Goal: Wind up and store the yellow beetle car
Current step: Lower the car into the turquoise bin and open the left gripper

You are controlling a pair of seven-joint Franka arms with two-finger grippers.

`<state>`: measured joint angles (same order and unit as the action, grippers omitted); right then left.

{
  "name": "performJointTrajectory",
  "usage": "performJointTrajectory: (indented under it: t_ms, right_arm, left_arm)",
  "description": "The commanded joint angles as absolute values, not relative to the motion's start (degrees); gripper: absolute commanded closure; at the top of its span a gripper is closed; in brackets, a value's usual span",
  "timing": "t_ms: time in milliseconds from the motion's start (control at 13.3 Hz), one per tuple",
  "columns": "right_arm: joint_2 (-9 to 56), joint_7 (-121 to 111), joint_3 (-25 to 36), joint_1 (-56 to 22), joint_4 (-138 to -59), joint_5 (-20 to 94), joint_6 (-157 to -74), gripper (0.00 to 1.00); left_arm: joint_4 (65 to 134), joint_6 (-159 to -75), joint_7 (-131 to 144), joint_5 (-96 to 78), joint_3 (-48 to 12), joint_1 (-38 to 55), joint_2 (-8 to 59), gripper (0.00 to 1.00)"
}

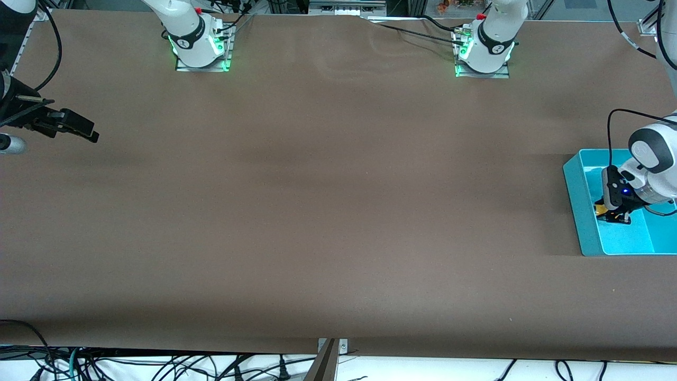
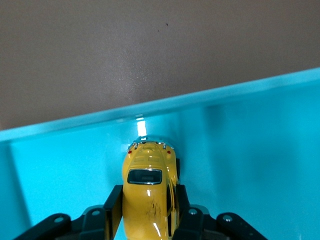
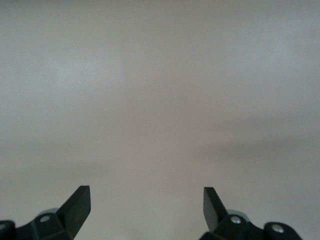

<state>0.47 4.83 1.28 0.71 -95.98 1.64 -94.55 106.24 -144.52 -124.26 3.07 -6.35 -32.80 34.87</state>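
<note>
One small bright-yellow beetle-shaped toy car [image 2: 148, 192] is the only thing in the shallow turquoise plastic tray [image 1: 581, 211], which sits at the desk's edge at the left arm's end. No brand, label or writing can be read on the car, the tray or the arms; the car's roof only shows dark scuff marks, and its dark window and two small red lamps face the tray's wall. The car lies low in the tray, close to that wall, on the side toward the middle of the desk.

The left gripper [image 1: 613, 216] reaches down into the tray, its black fingers [image 2: 114, 202] standing on either side of the car's body. From the left wrist view they sit right along the car's flanks, but whether they press it or have just let go I cannot tell. A black cable loops from the left arm above the tray.

The right gripper [image 3: 146, 204] waits over the bare brown desk at the right arm's end, near that edge, its fingers spread wide with nothing between them. The brown desk cover [image 1: 317, 211] carries nothing else between the two arms; loose cables hang along the desk's edge nearest the front camera.
</note>
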Motion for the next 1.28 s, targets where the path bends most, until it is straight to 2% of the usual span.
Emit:
performJointTrajectory:
  t_ms: [0, 75, 150, 451, 752, 1203]
  right_arm:
    - [0.26, 5.1, 0.97, 1.23, -95.89, 2.55, -94.22, 0.0]
    - [0.26, 5.01, 0.97, 1.23, -95.89, 2.55, -94.22, 0.0]
    - [0.26, 5.1, 1.05, 1.23, -95.89, 2.55, -94.22, 0.0]
    - [0.26, 5.1, 0.97, 1.23, -95.89, 2.46, -94.66, 0.0]
    - [0.26, 5.01, 0.97, 1.23, -95.89, 2.55, -94.39, 0.0]
    - [0.26, 5.1, 0.97, 1.32, -95.89, 2.46, -94.39, 0.0]
  left_arm:
    - [104.94, -142.74, -125.77, 1.67, -6.77, -33.05, 33.67, 0.14]
    - [104.85, -140.99, -125.42, 1.67, -6.77, -33.05, 32.71, 0.04]
    - [104.85, -139.5, -124.03, 1.58, -6.94, -33.05, 31.22, 0.0]
    - [104.77, -129.93, -114.55, 1.67, -8.35, -32.35, 25.24, 0.0]
    - [104.77, -121.04, -92.61, 1.5, -8.61, -29.54, 20.75, 0.0]
    - [103.28, -107.95, -48.94, -3.43, -8.35, -16.19, 9.15, 0.0]
